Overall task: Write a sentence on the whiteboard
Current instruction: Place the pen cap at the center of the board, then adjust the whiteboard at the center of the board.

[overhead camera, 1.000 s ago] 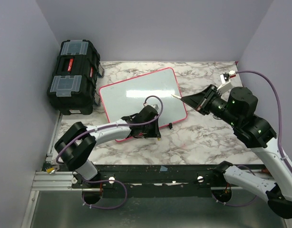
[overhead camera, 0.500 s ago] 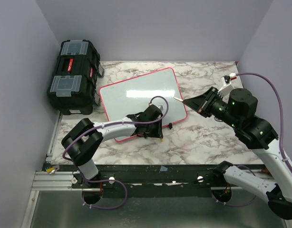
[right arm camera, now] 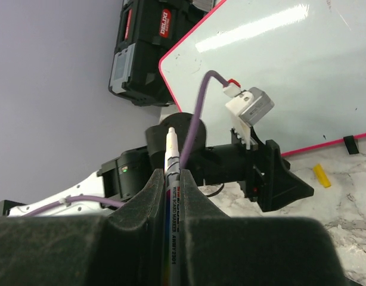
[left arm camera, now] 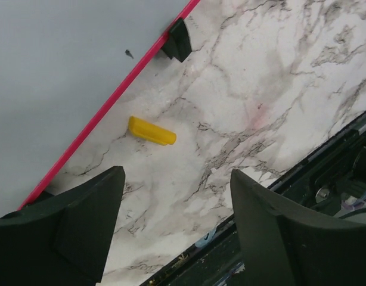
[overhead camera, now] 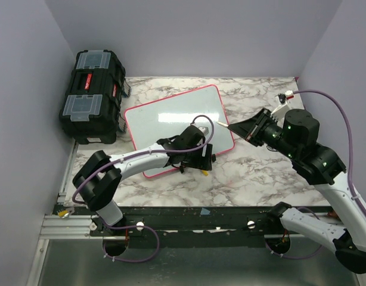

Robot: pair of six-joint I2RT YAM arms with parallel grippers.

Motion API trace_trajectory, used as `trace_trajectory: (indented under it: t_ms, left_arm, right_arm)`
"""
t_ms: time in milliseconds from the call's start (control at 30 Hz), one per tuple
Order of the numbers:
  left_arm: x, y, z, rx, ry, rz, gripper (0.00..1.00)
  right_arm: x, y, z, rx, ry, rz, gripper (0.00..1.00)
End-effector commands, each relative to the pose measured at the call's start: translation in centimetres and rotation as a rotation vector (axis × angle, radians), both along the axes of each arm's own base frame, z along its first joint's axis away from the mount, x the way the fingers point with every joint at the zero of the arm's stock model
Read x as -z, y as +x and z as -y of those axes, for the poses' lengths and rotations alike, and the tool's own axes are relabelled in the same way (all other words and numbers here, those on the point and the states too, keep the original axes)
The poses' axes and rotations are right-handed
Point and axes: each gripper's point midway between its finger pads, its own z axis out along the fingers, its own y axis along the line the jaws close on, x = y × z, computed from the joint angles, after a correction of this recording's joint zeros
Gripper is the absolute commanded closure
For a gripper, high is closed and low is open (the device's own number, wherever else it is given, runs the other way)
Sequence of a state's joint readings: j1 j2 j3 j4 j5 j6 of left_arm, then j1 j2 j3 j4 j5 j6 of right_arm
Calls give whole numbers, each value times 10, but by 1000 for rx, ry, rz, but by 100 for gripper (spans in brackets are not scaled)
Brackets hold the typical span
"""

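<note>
The whiteboard [overhead camera: 174,122], glossy white with a thin pink-red frame, lies tilted on the marble table; its near edge also shows in the left wrist view [left arm camera: 64,71]. The sentence is not in view. My left gripper [left arm camera: 177,176] hangs open over the table just off that edge, with nothing between its fingers. A small yellow cap [left arm camera: 151,130] lies on the marble beside the frame, below the left gripper [overhead camera: 204,162]. My right gripper [overhead camera: 235,127] hovers off the board's right edge, shut on a whiteboard marker [right arm camera: 170,146] whose tip points toward the board.
A black toolbox [overhead camera: 92,95] stands at the table's far left, touching the board's left corner. A black clip [left arm camera: 178,39] sits on the board's near edge. The table's dark front rail [left arm camera: 326,173] runs on the near side of my left gripper. Grey walls close in on three sides.
My left gripper has shifted right along the board's near edge and opened. The yellow cap now lies on the table below it. The right arm has barely moved.
</note>
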State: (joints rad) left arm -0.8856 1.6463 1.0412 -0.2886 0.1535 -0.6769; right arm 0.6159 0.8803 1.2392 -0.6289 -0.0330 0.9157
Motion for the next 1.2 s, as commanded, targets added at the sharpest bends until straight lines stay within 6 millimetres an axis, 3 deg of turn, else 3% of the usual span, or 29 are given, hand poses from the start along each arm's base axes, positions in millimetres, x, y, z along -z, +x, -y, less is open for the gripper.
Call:
trace_trajectory:
  t_ms: [0,233,500,800,967,1167]
  left_arm:
    - [-62,10,-3,55,-51,149,23]
    - [-114,33,-49,1,-83,267,18]
    - [-170,88,-127,-167,-81,408,12]
    - [-205,147,-175,-281,-55,458,12]
    - [-209,179,-185,-349,-62,437,13]
    - [-200,214,-197,-390,-26,396,13]
  right_arm:
    - [-20,10,5,49,6,57,99]
    - [-32,16,5,56,-11,91,99]
    - [-30,27,-6,36,-15,105,99]
    - [-25,37,-22,-11,-27,99,99]
    - [-26,42,-29,-34,-34,96,99]
    - [-24,44,-36,-60,-43,82,99]
